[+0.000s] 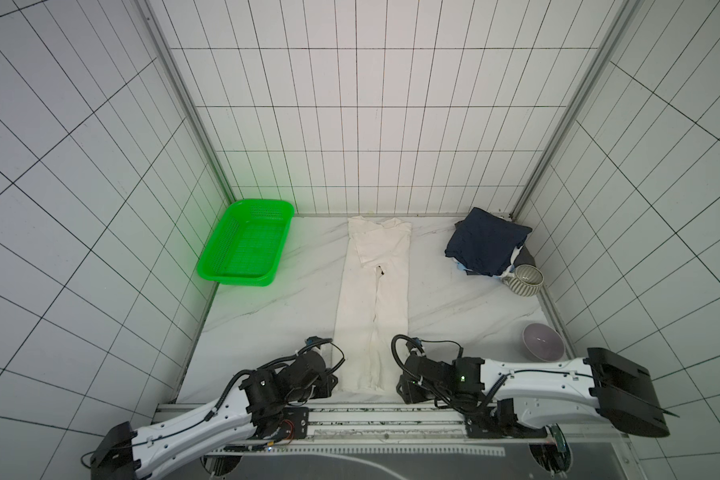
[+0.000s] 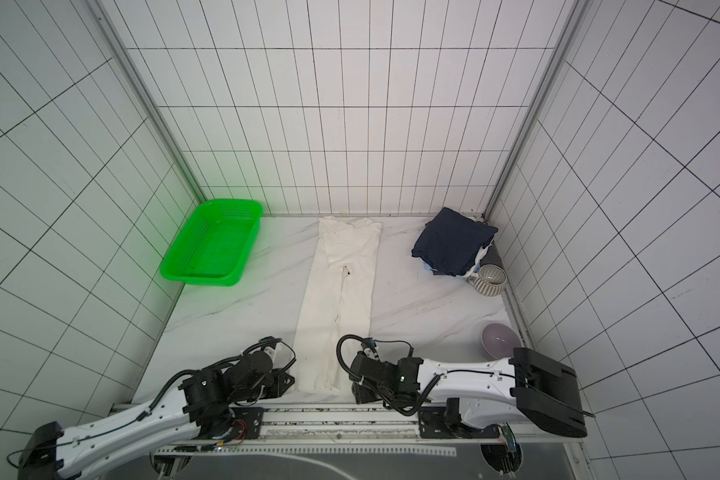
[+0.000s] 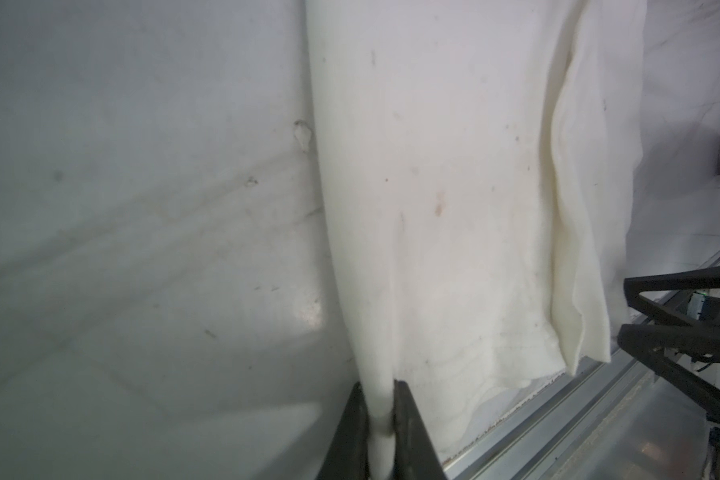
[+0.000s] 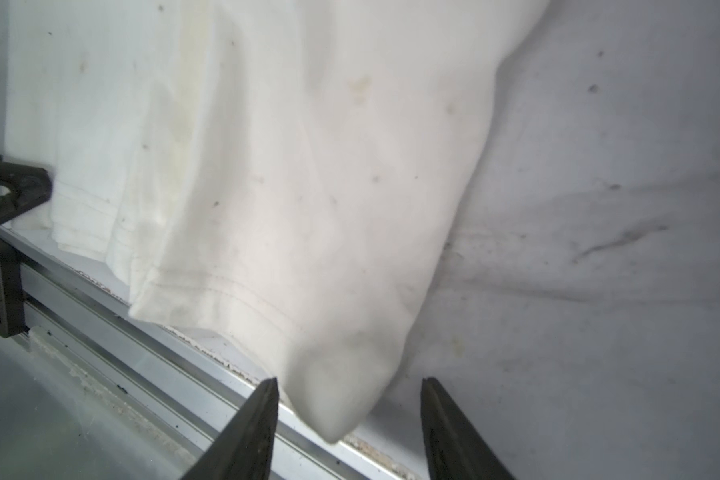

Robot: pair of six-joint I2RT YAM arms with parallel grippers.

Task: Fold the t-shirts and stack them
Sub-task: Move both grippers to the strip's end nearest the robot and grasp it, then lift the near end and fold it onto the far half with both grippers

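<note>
The cream-white t-shirt (image 1: 371, 291) (image 2: 341, 291) lies folded lengthwise into a long strip down the middle of the marble table. My left gripper (image 3: 379, 384) (image 1: 334, 384) is shut on the strip's near left corner; cloth (image 3: 433, 208) is pinched between its jaws. My right gripper (image 4: 350, 380) (image 1: 400, 388) stands open at the near right corner. The hem corner (image 4: 287, 187) hangs between its spread fingers without being pinched. A stack of folded t-shirts with a navy one on top (image 1: 485, 245) (image 2: 452, 245) sits at the back right.
A green perforated basket (image 1: 235, 281) (image 2: 208, 283) stands empty at the back left. A ribbed grey-white mug (image 1: 523, 280) leans against the stack, and a lilac bowl (image 1: 542, 341) sits near the right wall. A metal rail (image 4: 142, 357) runs along the table's near edge.
</note>
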